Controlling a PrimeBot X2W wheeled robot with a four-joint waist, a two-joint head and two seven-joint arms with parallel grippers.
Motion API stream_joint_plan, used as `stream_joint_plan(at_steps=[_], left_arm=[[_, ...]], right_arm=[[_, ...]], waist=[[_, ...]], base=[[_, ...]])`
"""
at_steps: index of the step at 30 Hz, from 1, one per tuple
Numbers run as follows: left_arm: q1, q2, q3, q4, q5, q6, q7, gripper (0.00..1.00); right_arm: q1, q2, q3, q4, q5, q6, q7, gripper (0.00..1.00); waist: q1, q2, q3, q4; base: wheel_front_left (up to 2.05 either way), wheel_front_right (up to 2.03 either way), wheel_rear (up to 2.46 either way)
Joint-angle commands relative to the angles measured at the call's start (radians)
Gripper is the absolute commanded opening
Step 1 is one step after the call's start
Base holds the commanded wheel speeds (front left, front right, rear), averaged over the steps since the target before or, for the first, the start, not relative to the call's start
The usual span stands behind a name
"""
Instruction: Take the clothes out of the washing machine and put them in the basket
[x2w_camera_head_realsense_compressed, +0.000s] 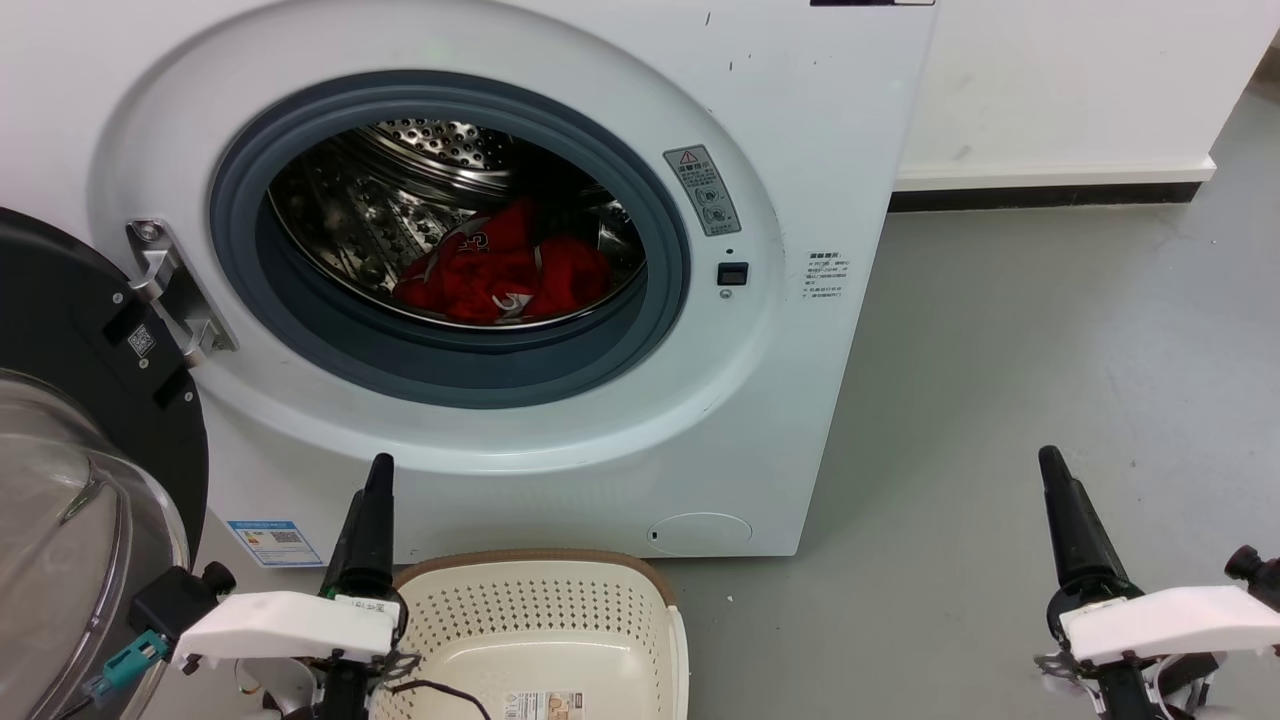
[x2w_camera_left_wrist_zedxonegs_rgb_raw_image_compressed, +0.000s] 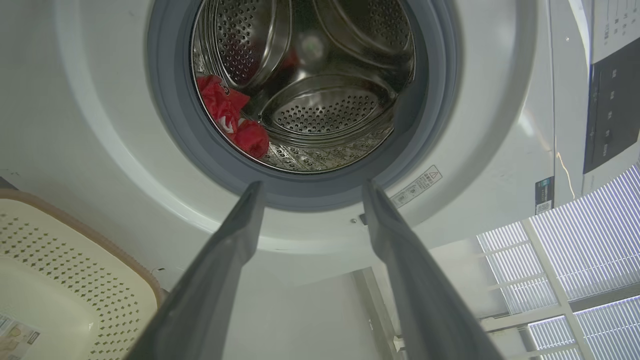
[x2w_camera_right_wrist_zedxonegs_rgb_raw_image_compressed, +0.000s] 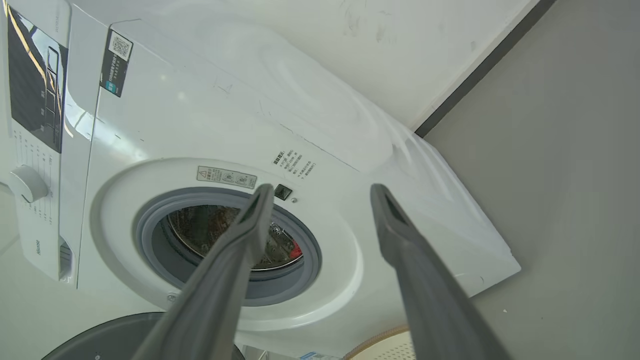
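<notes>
The clothes lie in a red heap with bits of white trim at the bottom of the steel drum, just behind the grey rubber ring of the porthole. The washing machine stands with its door swung wide to my left, the glass bowl bulging toward me. On the floor just in front of the machine, below the porthole, sits the basket, with a paper label showing on its bottom. My left hand hovers just beside the basket's left edge. Its fingers are spread apart with nothing between them, and they point toward the porthole. My right hand is well off to the right over the grey floor, its fingers likewise parted and gripping nothing, clear of the machine.
</notes>
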Motion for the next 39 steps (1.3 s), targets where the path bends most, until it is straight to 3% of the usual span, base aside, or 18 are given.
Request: stream_joint_plan(at_steps=[1,15,39], left_arm=[[-0.025,0.003,-0.003,-0.020,0.042,0.002,-0.010,1.00],[-0.028,0.003,-0.042,-0.024,0.328,0.016,-0.058,1.00],[-0.031,0.014,-0.076,-0.020,0.641,0.048,-0.129,1.00]], right_arm=[[-0.008,-0.001,0.004,-0.023,-0.045,0.000,-0.009,1.00],[0.006,-0.001,0.029,-0.051,-0.311,0.000,-0.035,1.00],[0.039,-0.001,0.033,-0.116,-0.627,0.000,-0.053,1.00]], waist=[[0.0000,0.0000,0.000,0.000],[0.0000,0.0000,0.002,-0.001],[0.0000,0.0000,0.001,-0.002]], base=[[0.00,0.00,0.00],[0.00,0.00,0.00],[0.00,0.00,0.00]])
